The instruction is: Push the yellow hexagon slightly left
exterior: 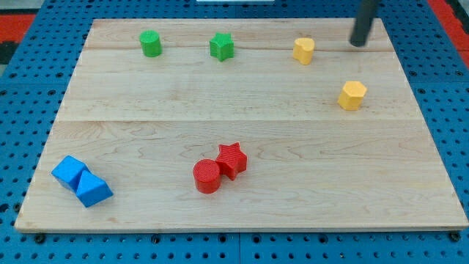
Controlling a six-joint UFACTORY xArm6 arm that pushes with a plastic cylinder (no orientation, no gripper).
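My tip [357, 44] sits near the view's top right of the worktop [242, 132], touching nothing. The end effector is just a rod, so there's no open or closed state to report.

Nearest blocks are two yellow ones. The yellow hexagon [352, 95] lies below the tip, toward the view's bottom, clearly apart from it. The other yellow block [303, 50] (shape unclear, maybe a pentagon) is to the tip's left at approx the same height in the view.

Further out:
- green cylinder [150, 43] and green star [221, 47] along the top edge
- red cylinder [207, 176] and red star [232, 159], touching, near bottom centre
- two blue blocks [80, 181], touching, at bottom left

Progress, my read: no contact w/ the hexagon yet, so the push isn't begun. Left to do: get the tip round to the hexagon's right side, then a short nudge left.
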